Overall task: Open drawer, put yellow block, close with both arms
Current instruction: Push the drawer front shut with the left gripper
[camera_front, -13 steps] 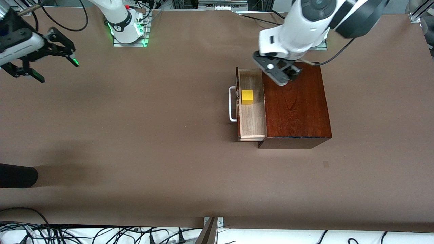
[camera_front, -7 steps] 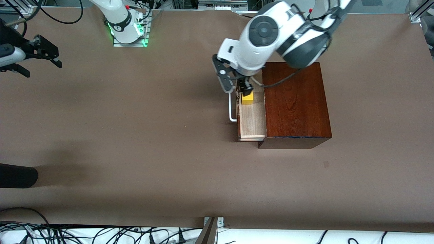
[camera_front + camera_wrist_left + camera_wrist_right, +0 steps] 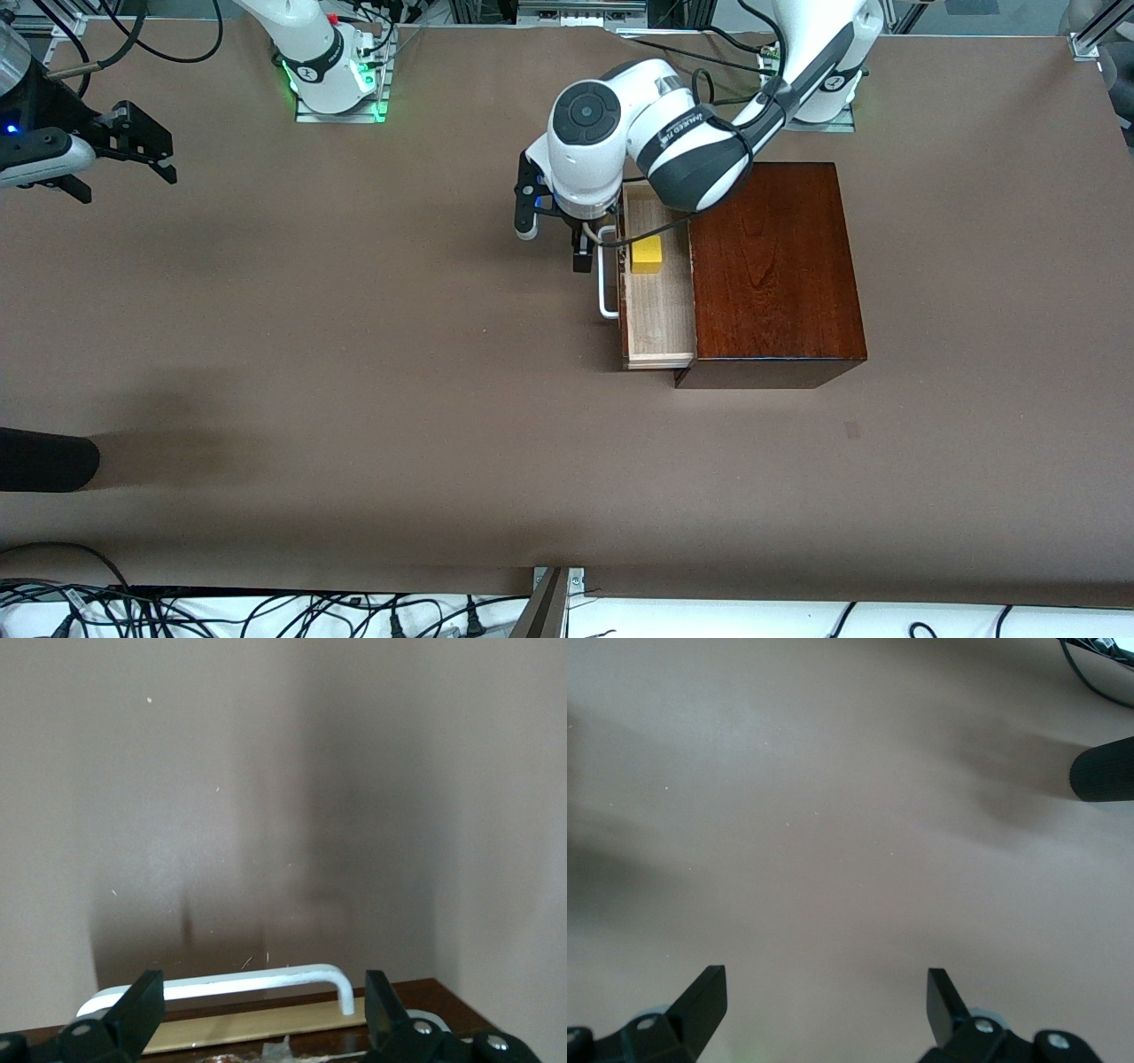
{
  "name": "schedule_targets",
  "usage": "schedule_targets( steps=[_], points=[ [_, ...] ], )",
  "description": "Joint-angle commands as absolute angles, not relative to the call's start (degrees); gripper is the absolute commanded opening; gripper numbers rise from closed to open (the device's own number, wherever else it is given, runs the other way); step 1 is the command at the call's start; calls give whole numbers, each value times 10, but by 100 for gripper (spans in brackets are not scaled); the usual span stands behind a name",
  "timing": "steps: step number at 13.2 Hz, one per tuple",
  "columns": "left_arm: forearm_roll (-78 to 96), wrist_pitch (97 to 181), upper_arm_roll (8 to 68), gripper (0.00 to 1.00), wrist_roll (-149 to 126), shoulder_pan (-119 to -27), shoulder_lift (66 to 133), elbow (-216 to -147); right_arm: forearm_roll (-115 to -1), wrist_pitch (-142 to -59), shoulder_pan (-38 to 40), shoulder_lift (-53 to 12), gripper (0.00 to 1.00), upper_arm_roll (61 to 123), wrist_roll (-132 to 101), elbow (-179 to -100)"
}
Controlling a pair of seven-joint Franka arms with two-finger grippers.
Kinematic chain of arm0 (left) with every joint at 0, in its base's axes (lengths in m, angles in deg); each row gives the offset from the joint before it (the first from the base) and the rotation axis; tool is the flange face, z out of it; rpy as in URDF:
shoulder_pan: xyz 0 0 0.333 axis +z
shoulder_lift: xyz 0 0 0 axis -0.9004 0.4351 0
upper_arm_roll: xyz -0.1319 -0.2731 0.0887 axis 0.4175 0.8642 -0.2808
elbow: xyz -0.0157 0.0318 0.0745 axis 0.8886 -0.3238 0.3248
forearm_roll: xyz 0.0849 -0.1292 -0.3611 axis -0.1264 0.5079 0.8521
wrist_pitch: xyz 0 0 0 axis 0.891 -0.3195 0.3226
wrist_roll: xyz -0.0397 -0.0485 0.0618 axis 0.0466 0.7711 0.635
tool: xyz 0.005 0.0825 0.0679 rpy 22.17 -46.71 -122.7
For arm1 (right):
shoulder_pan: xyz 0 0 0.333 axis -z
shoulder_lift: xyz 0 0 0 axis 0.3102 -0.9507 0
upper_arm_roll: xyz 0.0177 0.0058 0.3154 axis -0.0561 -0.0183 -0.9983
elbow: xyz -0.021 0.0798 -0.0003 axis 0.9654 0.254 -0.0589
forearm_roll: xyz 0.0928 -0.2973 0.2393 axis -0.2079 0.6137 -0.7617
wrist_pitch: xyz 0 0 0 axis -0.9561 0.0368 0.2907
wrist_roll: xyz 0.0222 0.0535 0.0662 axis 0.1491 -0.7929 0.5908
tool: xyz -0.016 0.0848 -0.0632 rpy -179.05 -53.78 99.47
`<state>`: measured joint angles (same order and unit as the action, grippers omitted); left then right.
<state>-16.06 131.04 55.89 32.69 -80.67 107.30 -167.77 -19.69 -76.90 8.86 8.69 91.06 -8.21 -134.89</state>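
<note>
**Left gripper at the handle, drawer still open with the block inside**

The left gripper [image 3: 580, 252] hangs with fingers spread just beside the white handle [image 3: 607, 283], gripping nothing; in its wrist view the handle [image 3: 257, 983] lies between the fingertips. The right gripper [image 3: 133, 146], also open and empty, waits over bare table at about nine o'clock from the box. The mahogany box [image 3: 771, 266] sits mid-table; its drawer [image 3: 660, 328] stands pulled out. The yellow block [image 3: 648, 253] rests in the tray. Opening and placing look done; closing remains.

Front view high, faces bases; left wrist close over handle [image 3: 266, 981], shared
</note>
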Motion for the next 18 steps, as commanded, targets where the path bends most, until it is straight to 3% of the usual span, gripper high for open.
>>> schedule_targets(
  steps=[1,12,18],
  points=[
    [-189,1303,550,100,354,-797,1084,-1671,-194,-776,90,93,100,906,-99,-1343],
    [-203,1257,548,100,356,-769,1084,-1697,-210,-768,93,70,100,911,-100,-1332],
    [-190,1305,549,100,344,-791,1095,-1692,-210,-751,95,67,100,912,-106,-1332]
  ],
)
